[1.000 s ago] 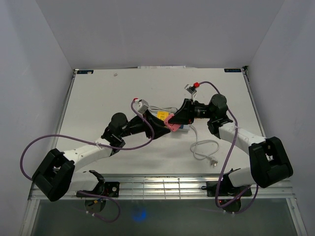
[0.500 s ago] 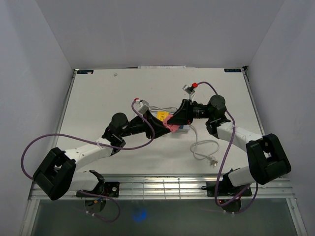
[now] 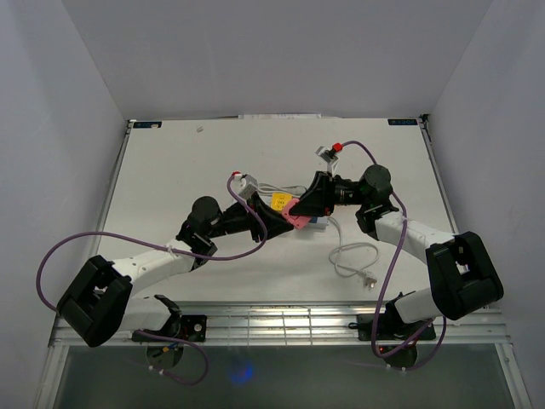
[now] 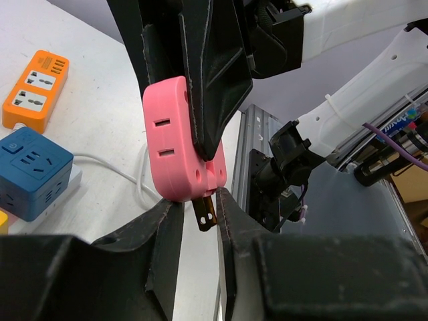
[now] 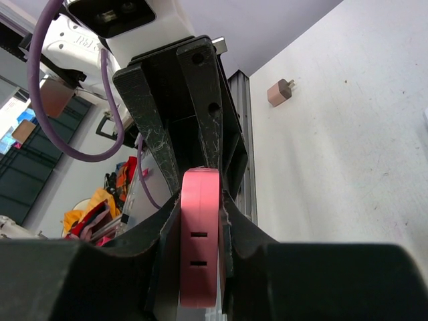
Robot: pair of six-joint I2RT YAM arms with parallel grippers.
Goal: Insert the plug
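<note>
Plug adapter [image 3: 297, 218] above mid-tabletop [image 3: 170, 170]; left pincer [image 4: 197, 215] at its 8 o'clock, right pincer [image 5: 200, 200] at 2; power strip [image 3: 279, 201] at 11; coiled cord [image 3: 351, 256] at 4.

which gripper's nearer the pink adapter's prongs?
Left. The left gripper flanks the prongs below the adapter; contact unclear. The right gripper clamps the adapter's body, off the prongs.

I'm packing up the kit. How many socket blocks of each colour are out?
pink block: 1
orange block: 1
blue block: 1
yellow block: 1
Total: 4
</note>
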